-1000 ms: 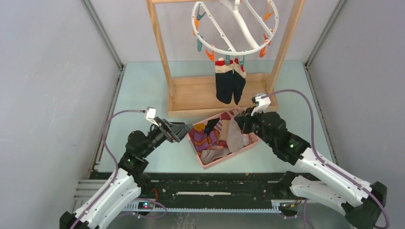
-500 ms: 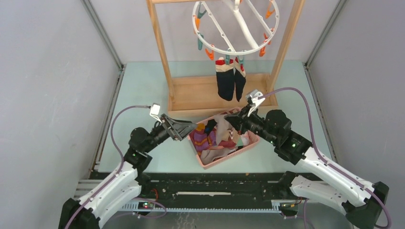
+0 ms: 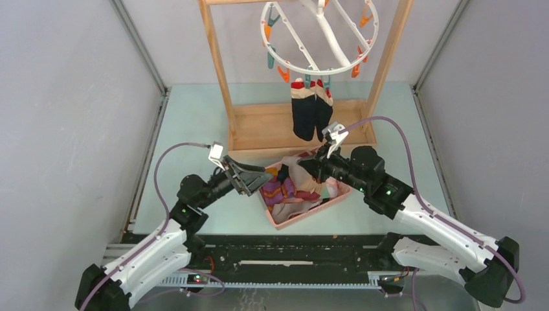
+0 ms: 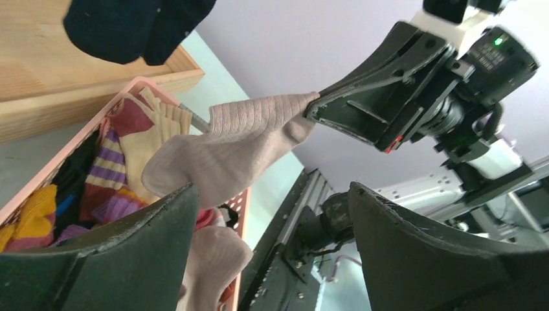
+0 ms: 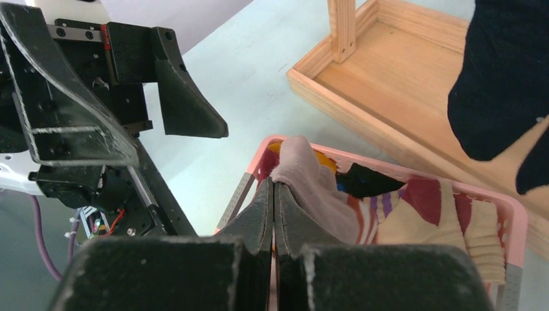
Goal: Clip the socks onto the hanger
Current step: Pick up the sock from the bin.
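hanger (image 3: pixel 331 40) top cut off above, navy socks (image 5: pixel 502 84) cropped in both wrist views

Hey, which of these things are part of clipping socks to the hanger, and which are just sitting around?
Job: tan sock in the shut right gripper; open left gripper; loose socks; clipped navy pair; hanger.
Just there: pink basket; wooden rack.

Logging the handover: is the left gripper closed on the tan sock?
No, the left gripper stands wide open, and the tan sock hangs beyond it, pinched only by the right gripper.
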Controlling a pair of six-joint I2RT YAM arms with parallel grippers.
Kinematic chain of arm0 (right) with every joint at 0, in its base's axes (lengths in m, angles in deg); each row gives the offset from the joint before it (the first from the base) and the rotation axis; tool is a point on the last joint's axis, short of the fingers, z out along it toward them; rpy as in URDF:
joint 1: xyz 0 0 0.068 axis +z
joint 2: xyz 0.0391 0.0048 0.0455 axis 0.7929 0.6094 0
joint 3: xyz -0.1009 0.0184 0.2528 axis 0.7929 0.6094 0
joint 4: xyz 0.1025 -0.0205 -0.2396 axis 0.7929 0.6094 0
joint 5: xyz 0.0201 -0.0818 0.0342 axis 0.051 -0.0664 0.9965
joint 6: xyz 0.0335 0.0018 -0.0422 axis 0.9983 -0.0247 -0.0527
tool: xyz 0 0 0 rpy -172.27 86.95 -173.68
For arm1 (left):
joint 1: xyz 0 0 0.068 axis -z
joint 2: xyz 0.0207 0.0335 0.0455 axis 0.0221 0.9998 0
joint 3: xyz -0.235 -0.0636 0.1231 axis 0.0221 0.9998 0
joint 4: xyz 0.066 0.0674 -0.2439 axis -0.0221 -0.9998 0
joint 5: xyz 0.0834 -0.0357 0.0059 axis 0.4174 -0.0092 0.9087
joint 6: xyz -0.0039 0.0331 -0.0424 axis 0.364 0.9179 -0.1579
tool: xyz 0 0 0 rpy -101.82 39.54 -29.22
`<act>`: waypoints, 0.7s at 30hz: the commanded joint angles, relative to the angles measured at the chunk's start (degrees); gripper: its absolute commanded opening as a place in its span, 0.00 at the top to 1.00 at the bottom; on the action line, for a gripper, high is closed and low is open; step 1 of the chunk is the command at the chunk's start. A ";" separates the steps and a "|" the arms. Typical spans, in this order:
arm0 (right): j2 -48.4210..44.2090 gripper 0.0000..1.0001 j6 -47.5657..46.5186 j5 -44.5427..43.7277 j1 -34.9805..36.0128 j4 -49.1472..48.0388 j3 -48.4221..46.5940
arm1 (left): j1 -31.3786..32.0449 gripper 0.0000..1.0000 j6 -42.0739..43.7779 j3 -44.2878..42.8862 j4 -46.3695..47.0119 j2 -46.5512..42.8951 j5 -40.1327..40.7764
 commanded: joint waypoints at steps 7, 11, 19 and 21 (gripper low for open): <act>-0.76 1.00 -1.56 4.55 0.88 -3.49 -1.70 | 2.31 0.10 23.69 -4.33 -2.33 0.68 -2.18; -0.41 1.00 -1.60 7.20 0.88 -3.58 -1.70 | 2.30 0.10 35.02 -4.34 -2.41 0.44 -4.60; 0.40 1.00 -2.62 12.14 1.01 -3.93 -1.90 | 2.41 0.09 52.96 -8.29 -2.22 3.16 -10.15; 0.86 1.00 -3.05 13.42 1.12 -3.24 -2.47 | 2.42 0.11 54.68 -10.05 -2.16 5.39 -11.40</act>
